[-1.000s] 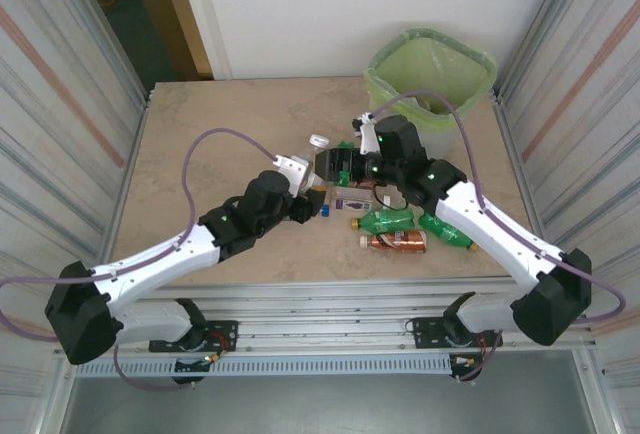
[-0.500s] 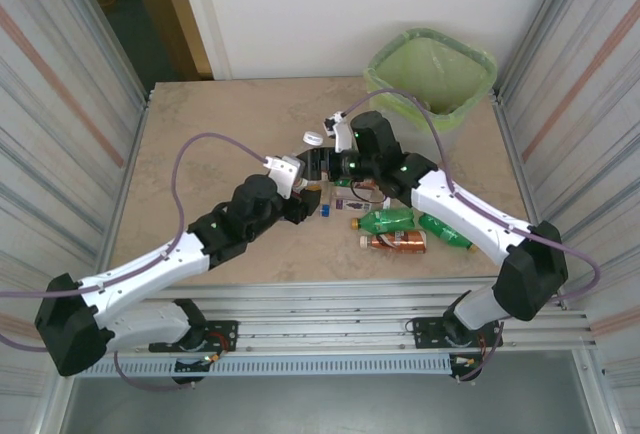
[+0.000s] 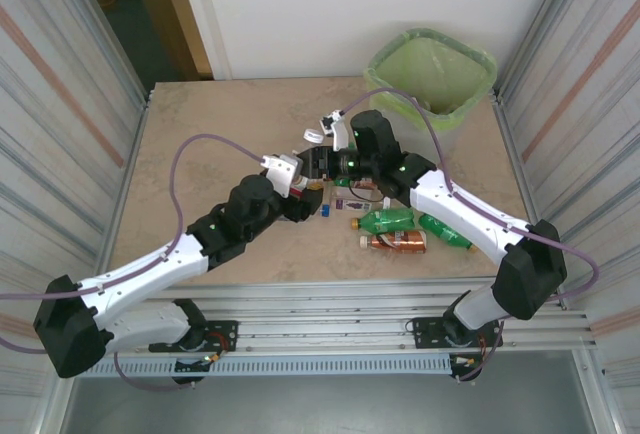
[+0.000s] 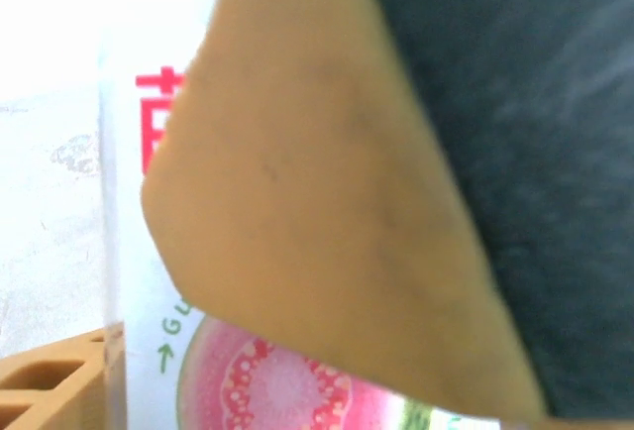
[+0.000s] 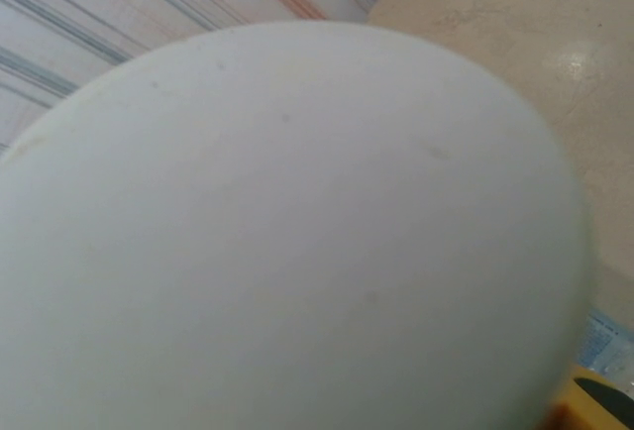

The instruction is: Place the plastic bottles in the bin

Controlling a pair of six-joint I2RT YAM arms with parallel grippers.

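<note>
Beige stone-patterned table (image 3: 220,124) sits between ribbed metal side walls, and the bin (image 3: 378,82), lined with a light green bag, stands at its far right corner. Both arms reach in to the middle of the table, where the left gripper (image 3: 305,182) and the right gripper (image 3: 322,154) meet around a white-capped bottle (image 3: 315,137). The left one is at its lower part and the right one just beside its cap. In the left wrist view an orange finger pad (image 4: 317,202) lies right against clear plastic and a pink fruit label. In the right wrist view a blurred white dome (image 5: 297,232) sits very close to the lens. Neither view nor the overhead one shows how far either pair of jaws stands apart, so I cannot tell whether either has hold of the bottle. Toward the near edge, right of centre, three more plastic bottles lie on their sides close together, well apart from the bin: a green bottle (image 3: 385,220), a brown bottle (image 3: 398,242) just nearer the edge, and a second green bottle (image 3: 446,231) under the right arm. A small blue cap (image 3: 327,211) lies near the left gripper.
</note>
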